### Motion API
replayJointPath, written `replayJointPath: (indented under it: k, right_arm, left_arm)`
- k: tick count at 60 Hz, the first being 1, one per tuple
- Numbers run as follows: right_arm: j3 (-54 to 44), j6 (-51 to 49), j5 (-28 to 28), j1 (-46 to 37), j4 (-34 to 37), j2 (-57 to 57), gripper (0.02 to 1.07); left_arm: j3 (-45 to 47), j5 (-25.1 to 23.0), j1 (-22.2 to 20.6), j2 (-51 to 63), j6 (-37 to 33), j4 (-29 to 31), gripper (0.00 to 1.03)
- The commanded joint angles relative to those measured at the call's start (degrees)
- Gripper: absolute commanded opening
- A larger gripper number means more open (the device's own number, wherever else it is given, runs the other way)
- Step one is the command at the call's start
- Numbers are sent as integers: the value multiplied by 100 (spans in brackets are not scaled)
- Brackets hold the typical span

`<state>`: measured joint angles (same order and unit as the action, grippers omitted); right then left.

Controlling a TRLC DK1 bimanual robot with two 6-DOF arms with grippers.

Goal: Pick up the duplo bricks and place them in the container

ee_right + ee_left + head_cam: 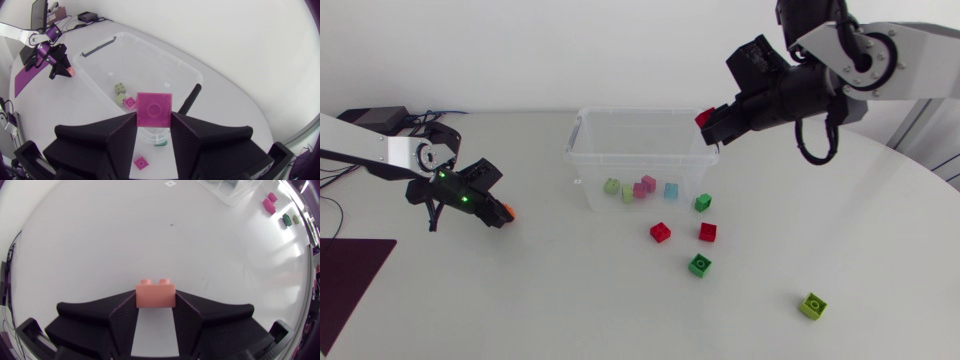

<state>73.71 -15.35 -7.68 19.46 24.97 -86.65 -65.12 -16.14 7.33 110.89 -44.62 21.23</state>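
Left pincer (497, 211) pinching a matte orange two-stud brick (155, 294), low over the smooth white bench (520, 300), well left of the container (582, 150). Right pincer (712, 124) pinching a square red brick (154, 109) above the clear plastic container's far-right corner. Pastel bricks (642, 188) lie inside. Loose bricks (699, 264) sit near-right of it.

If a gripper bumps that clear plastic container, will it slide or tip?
The clear plastic container probably slides rather than tips, being low and wide. Thin-walled, holding few small bricks, it looks light and easily shifted.
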Motion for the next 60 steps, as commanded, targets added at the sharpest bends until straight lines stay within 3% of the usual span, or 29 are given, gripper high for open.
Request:
replayJointPath:
  k: [1, 11, 14, 19, 22, 34, 45, 60]
  right_arm:
    - [249, 164, -32, 66, -186, -405, 33]
    - [583, 208, -23, 242, -397, -915, 34]
    - [706, 226, 21, 268, -449, -1073, 47]
    - [970, 243, 65, 295, -361, -1354, 91]
    - [1022, 243, 100, 321, -335, -1416, 100]
    - [750, 217, 144, 339, -274, -1108, 101]
    - [-199, 85, 135, 40, -142, -168, 101]
    - [-1597, -363, 83, -602, 184, 1010, 100]
  left_arm:
    - [140, -47, -100, -463, 112, 127, 21]
    - [149, -214, -171, -1465, 322, 390, 21]
    - [105, -319, -224, -1729, 375, 531, 21]
    - [8, -495, -329, -2133, 569, 654, 21]
    - [-71, -592, -417, -2256, 639, 742, 21]
    - [-519, -680, -1041, -2362, 1307, 707, 21]
    - [-1073, -680, -1841, -2168, 2362, 83, 21]
    - [-1776, -671, -2430, -1439, 2722, -146, 21]
